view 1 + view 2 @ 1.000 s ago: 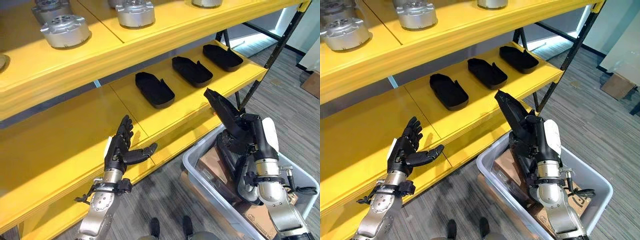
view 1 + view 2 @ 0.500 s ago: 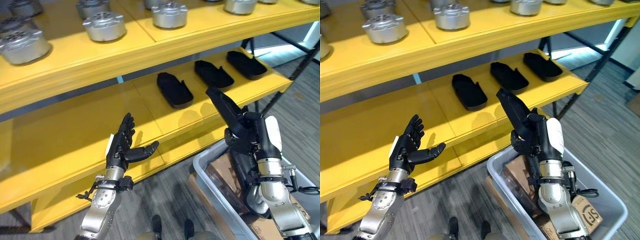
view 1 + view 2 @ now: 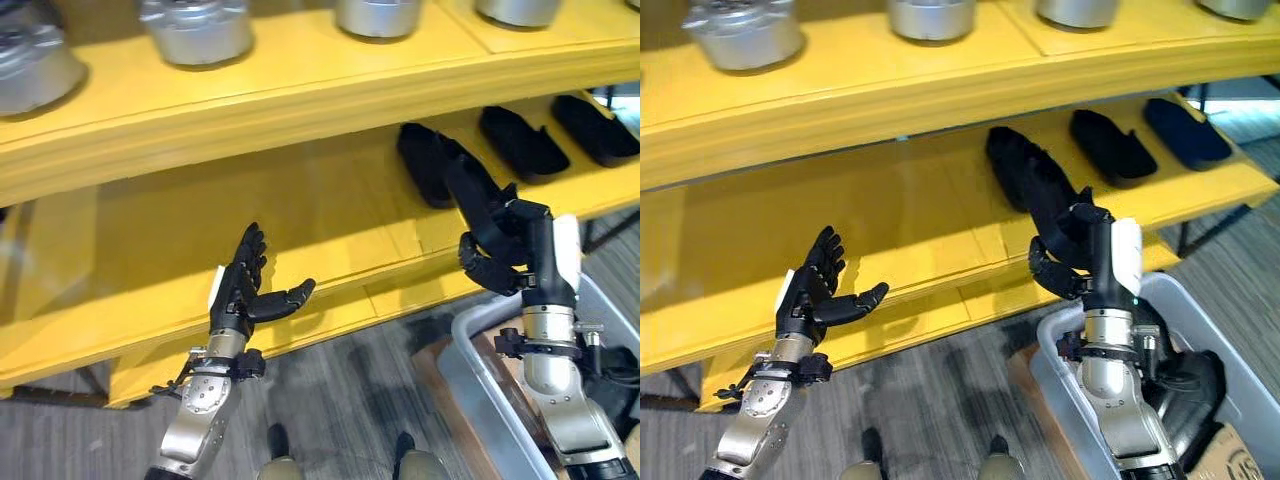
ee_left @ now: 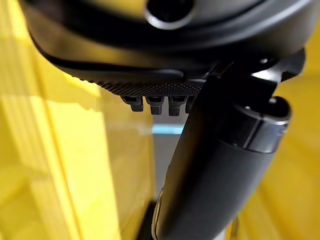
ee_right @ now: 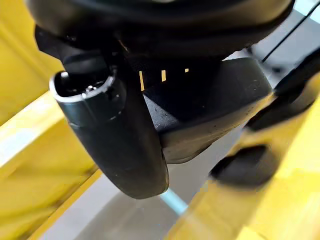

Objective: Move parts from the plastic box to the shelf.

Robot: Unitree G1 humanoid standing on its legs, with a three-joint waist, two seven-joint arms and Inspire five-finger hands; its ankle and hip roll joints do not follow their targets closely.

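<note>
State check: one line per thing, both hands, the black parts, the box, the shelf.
Left hand: open, empty, in front of the lower shelf board.
Right hand: shut on a black part, held over the shelf edge.
Black parts on shelf: lying flat in a row.
Plastic box: on the floor, more items inside.
Shelf: round metal parts on the upper board.
</note>
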